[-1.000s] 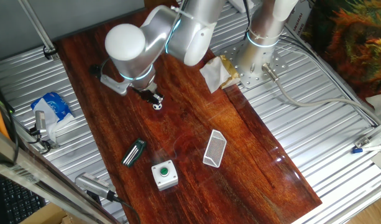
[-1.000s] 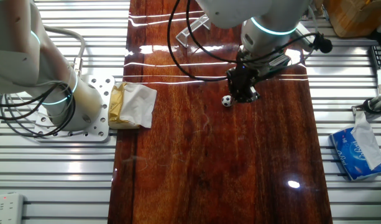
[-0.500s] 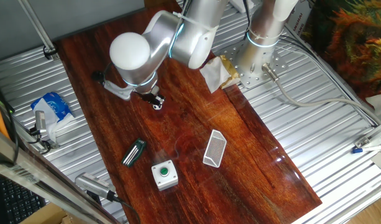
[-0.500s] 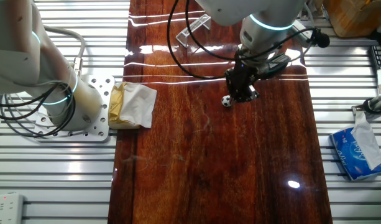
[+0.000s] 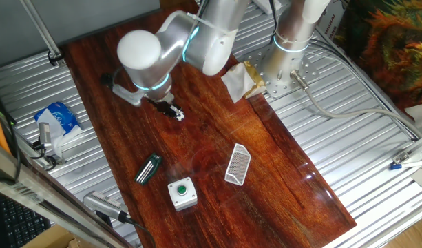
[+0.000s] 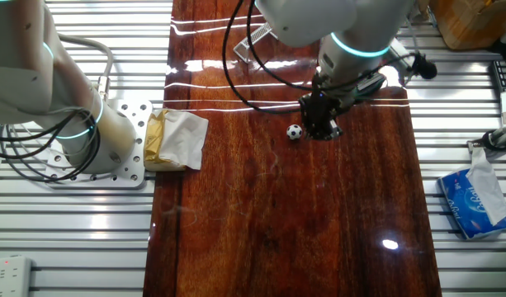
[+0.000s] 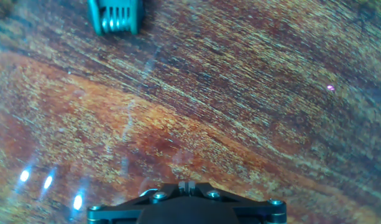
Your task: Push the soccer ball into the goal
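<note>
Soccer ball (image 6: 295, 132), white with black patches, lies on the dark wooden worktop (image 5: 279, 172) just beside the tip of the gripper (image 6: 323, 130), on its side toward the crumpled wrapper (image 6: 177, 140), with a slight gap showing between ball and tip. The gripper points down at the worktop with its fingers drawn together and nothing between them. The goal (image 5: 237, 164), a white frame filled with fine mesh, lies well apart from the ball, near the white box with a green button (image 5: 182, 192) and the green-striped clip (image 5: 148, 169).
</note>
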Available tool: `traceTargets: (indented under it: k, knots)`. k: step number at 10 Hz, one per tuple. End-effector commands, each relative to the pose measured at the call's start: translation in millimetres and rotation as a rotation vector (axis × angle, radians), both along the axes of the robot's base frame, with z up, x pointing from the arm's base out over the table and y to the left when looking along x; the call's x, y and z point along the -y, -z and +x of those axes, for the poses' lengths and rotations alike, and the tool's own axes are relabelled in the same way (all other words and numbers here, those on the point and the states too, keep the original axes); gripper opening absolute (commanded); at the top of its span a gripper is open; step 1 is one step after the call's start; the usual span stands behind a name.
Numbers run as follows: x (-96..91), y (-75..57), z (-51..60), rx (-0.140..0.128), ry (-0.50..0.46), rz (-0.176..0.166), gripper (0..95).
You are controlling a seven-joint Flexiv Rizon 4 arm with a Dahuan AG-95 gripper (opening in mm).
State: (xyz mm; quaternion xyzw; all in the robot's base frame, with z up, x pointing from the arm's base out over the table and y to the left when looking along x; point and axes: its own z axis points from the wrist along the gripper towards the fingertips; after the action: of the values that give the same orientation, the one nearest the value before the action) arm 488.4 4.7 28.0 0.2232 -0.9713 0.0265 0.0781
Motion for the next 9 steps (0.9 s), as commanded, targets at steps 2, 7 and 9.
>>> traceTargets:
  k: [2,7,9]
  knots:
    - [0.0,-6.3,-0.3,-0.027,-0.021,0.021,0.0]
    - [-7.1,-58.5,-1.0,0.0,-0.142,-0.04,0.0]
    - [-6.9,-56.6,-0.2,0.001,-0.151,-0.039,0.0]
